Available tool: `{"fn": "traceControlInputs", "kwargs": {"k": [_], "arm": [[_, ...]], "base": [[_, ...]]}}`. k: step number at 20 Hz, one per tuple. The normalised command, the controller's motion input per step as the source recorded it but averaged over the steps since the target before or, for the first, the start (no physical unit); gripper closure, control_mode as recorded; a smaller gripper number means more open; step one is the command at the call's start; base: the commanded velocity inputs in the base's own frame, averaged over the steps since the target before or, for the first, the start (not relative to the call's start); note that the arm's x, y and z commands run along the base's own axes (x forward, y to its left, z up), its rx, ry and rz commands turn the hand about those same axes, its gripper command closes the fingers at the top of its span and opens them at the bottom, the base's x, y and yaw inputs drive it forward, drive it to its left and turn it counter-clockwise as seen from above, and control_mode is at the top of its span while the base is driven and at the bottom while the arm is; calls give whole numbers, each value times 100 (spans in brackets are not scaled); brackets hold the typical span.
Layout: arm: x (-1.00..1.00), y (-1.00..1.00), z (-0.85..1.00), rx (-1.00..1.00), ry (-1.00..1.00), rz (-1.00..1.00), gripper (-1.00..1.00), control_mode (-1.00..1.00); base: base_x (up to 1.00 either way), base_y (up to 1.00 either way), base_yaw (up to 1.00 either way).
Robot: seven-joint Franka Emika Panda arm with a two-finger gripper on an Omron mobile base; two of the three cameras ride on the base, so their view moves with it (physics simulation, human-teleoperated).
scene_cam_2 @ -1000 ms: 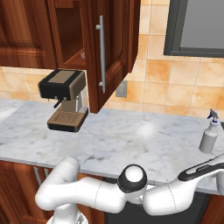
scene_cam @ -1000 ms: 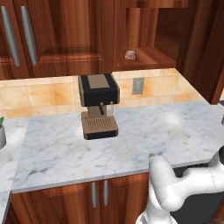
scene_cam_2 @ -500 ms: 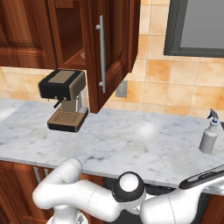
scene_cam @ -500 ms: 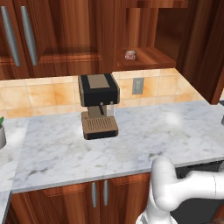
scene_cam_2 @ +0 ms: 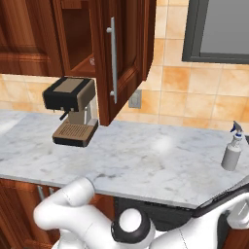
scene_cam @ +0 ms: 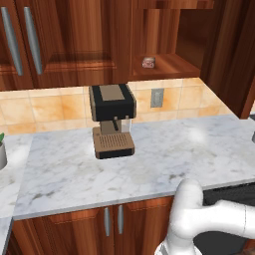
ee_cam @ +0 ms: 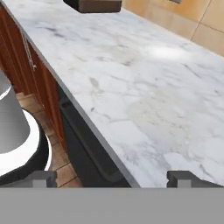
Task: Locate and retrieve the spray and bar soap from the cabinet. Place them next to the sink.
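Spray already sitting on counter, bar soap waiting on cabinet shelf, gripper hanging empty and wide.

The gripper (ee_cam: 112, 177) is hovering low over the front edge of the marble counter (ee_cam: 144, 78), fingertips (ee_cam: 181, 177) spread far apart, nothing between them. The bar soap (scene_cam: 148, 62) is lying on the shelf of the open cabinet (scene_cam: 172, 35), above and right of the coffee machine (scene_cam: 112, 121). It is looking small, rigid and light, probably slick; I'd be pinching it across the short sides, low and square. The spray (scene_cam_2: 232, 151) is standing upright at the counter's right end, tall and tippy, best gripped round the body.
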Motion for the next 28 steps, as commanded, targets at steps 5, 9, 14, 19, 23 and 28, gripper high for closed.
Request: {"fn": "traceControlInputs", "kwargs": {"k": [5,9,14,19,23,28], "arm": [[-21,76,10,-19,0,-5,-100,-100],[-39,59,9,-13,-4,-12,-100,-100],[-35,66,18,-14,-2,-10,-100,-100],[-2,66,38,-18,5,-7,-100,-100],[-5,29,6,-2,1,-2,-100,-100],[-16,36,14,-2,3,-2,-100,-100]], "base": [[0,0,0],[0,0,0],[0,0,0],[0,0,0],[0,0,0],[0,0,0]]}}
